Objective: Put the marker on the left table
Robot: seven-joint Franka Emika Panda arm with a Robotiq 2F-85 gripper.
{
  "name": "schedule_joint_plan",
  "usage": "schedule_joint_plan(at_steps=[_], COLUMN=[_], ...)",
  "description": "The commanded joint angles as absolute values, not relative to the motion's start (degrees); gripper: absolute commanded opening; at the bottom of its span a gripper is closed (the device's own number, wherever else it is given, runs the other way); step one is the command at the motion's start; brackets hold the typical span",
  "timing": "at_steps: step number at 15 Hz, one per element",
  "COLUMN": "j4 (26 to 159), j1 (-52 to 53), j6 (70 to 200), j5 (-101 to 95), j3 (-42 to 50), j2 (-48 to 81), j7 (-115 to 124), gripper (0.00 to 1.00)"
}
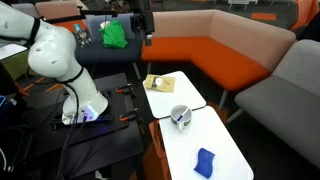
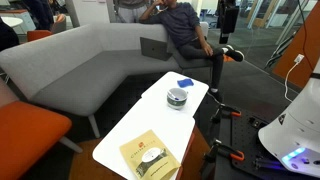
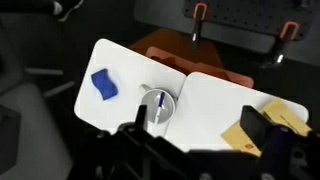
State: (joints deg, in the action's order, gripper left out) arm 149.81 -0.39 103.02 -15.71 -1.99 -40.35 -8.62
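The marker (image 3: 160, 103), a thin dark stick with a white part, stands inside the small cup (image 3: 155, 106) on the white tables. The cup also shows in both exterior views (image 1: 181, 116) (image 2: 177, 97). My gripper (image 3: 200, 135) is open and empty, high above the tables, with the cup just inside its left finger in the wrist view. It hangs well above the tabletop in both exterior views (image 1: 146, 30) (image 2: 228, 22). The two white tables (image 1: 225, 150) (image 2: 125, 125) stand end to end, and the cup sits near their seam.
A blue cloth-like lump (image 3: 103, 83) (image 1: 204, 161) (image 2: 185, 83) lies on the same table as the cup. A brown paper (image 3: 270, 125) (image 1: 158, 83) (image 2: 148, 155) lies on the other table. Orange and grey sofas (image 1: 215, 50) surround the tables. People sit behind (image 2: 180, 25).
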Motion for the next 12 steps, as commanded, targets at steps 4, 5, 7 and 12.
schedule_joint_plan(at_steps=[4,5,7,12], j4=[149.7,149.7,149.7,149.9], j1=[0.8,0.8,0.8,-0.8], j6=[102.7,102.7,102.7,116.9], j5=[-16.3,-16.3,-16.3,-15.3], j3=[-1.0,-1.0,-1.0,5.8], j2=[-40.3,-40.3,-40.3,-33.8], j7=[-8.0,-8.0,-8.0,-10.5], gripper=[1.0,1.0,1.0,1.0])
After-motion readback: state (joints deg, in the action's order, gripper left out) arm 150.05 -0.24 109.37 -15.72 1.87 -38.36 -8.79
